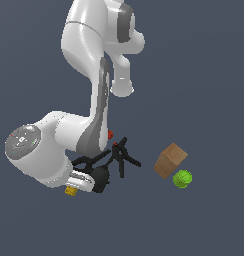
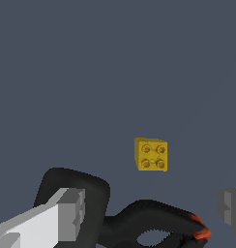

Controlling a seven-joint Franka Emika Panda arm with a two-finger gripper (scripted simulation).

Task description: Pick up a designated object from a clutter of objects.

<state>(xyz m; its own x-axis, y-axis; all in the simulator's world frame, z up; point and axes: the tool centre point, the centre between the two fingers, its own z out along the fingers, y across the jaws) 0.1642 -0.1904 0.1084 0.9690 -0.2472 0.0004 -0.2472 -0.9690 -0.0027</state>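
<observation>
Yellow studded block (image 2: 151, 154) lies studs-up on the bare grey floor (image 2: 115, 72), untouched, beside the black spring clamps (image 2: 154, 227) with red tips. Gripper (image 2: 151, 213) hangs above it with its fingers (image 2: 66, 213) spread wide apart, holding nothing. Brown box (image 1: 170, 160) and green round object (image 1: 182, 178) sit together, well apart toward the exterior view's right.

A flat, matte ground surface (image 1: 209, 65) of even slate blue-grey spans the whole exterior view, from the upper right corner down to the lower edge of the frame, and the same plain colour backs the wrist view (image 2: 115, 63).
</observation>
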